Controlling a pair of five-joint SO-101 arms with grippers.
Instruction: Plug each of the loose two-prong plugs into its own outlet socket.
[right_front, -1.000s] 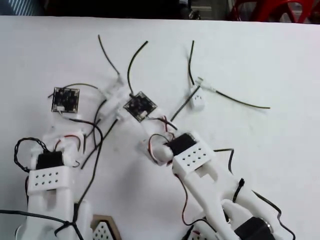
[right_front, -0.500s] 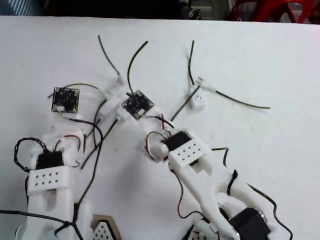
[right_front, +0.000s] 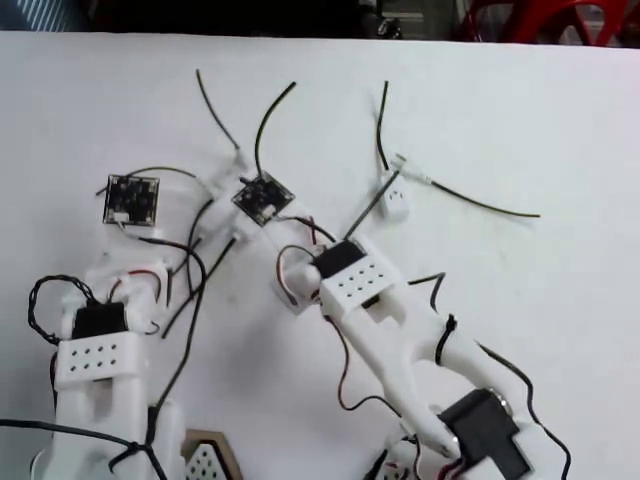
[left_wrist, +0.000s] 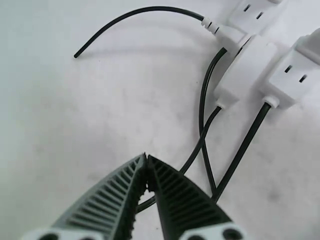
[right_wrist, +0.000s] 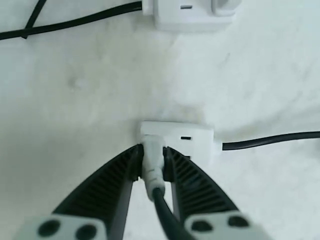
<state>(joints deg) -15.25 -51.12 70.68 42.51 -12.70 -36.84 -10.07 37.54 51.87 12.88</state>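
Note:
My right gripper (right_wrist: 152, 150) is shut on a white two-prong plug (right_wrist: 151, 165) with a black cord. The plug's front end meets a white outlet socket (right_wrist: 182, 139); its prongs are hidden. A second white socket (right_wrist: 187, 12) lies farther off. In the high view this arm (right_front: 350, 280) ends at the cluster of white sockets (right_front: 225, 195). My left gripper (left_wrist: 146, 160) is shut and holds nothing, with a black cord (left_wrist: 200, 145) running under its tips. Beyond it lie two white sockets (left_wrist: 295, 70) (left_wrist: 252, 10) and a white plug body (left_wrist: 240, 70) between them.
Another white plug piece (right_front: 395, 200) with black cords (right_front: 480, 205) lies at centre right of the white table (right_front: 560, 120). Loose cords fan out toward the back (right_front: 215, 105). The left arm (right_front: 95, 355) stands at the near left.
The right arm has moved up and to the left with the plug, closing on the socket cluster. The left arm has not moved.

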